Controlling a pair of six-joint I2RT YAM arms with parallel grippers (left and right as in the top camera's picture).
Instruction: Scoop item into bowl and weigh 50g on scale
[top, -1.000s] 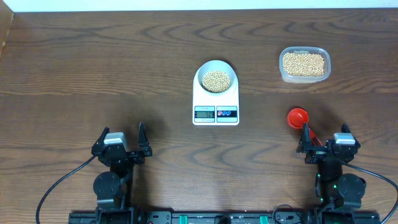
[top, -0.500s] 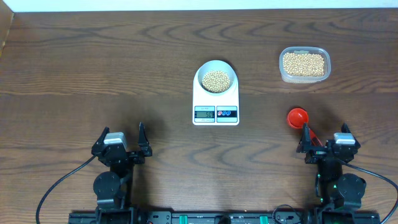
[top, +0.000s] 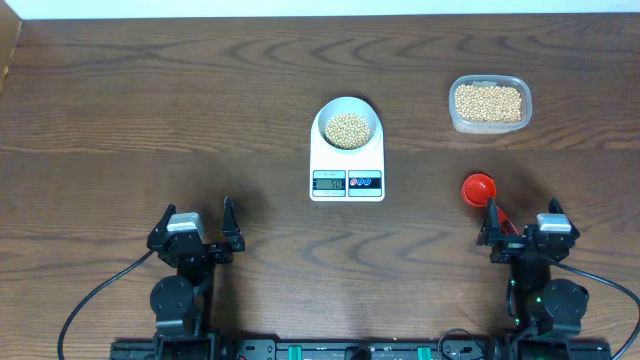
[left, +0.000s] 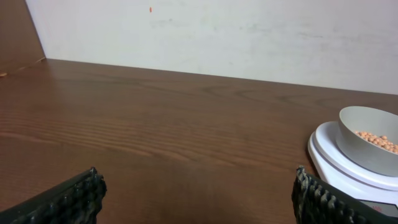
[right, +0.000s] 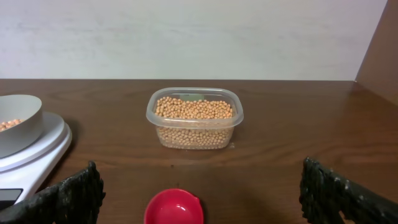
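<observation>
A flat white scale (top: 320, 166), its small display and two round buttons at its near edge, lies mid-surface (top: 150, 120) slightly toward the far edge, carrying on its far half an upright white-rimmed bowl (top: 321, 117) holding a low heap of tan beans (top: 347, 130).

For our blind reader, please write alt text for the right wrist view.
A clear tub of tan beans stands in the middle, with a red scoop in front of it. At the left edge, a bowl sits on a white scale; the right gripper has open, empty jaws.
</observation>
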